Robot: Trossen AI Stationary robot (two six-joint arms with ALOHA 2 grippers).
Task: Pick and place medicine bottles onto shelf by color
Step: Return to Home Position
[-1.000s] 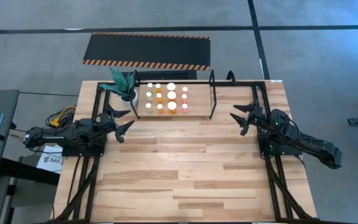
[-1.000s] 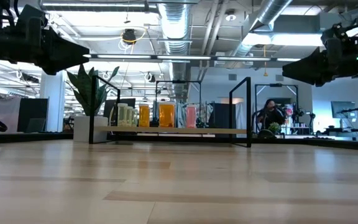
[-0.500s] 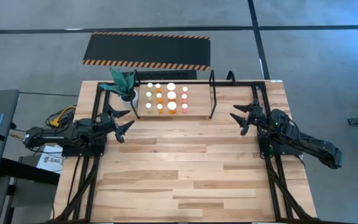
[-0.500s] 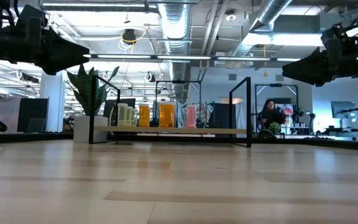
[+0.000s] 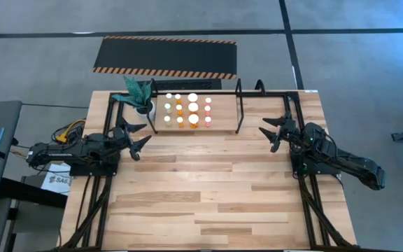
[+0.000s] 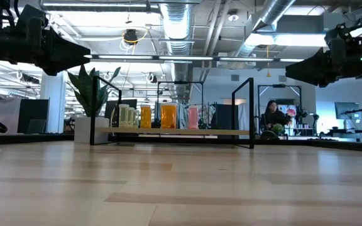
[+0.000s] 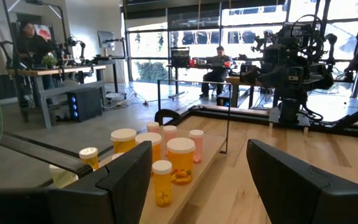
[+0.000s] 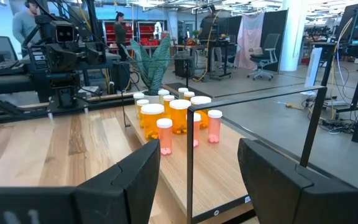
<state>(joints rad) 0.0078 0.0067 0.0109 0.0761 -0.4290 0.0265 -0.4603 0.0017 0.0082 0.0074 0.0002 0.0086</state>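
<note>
Now, left to right. Your left claw [image 5: 140,134] hangs spread and empty above the tabletop [image 5: 208,189], just short of the potted plant [image 5: 138,92]; a forward lurch would clip its leaves. Medicine bottles [image 5: 187,110] stand packed in rows on the left half of the shelf [image 5: 224,117], none on the tabletop. Right claw [image 5: 270,134], likewise spread and empty, sits near the right hoop upright [image 5: 238,105]. A nudge there would likely shake the shelf and topple the crowded bottles.
</note>
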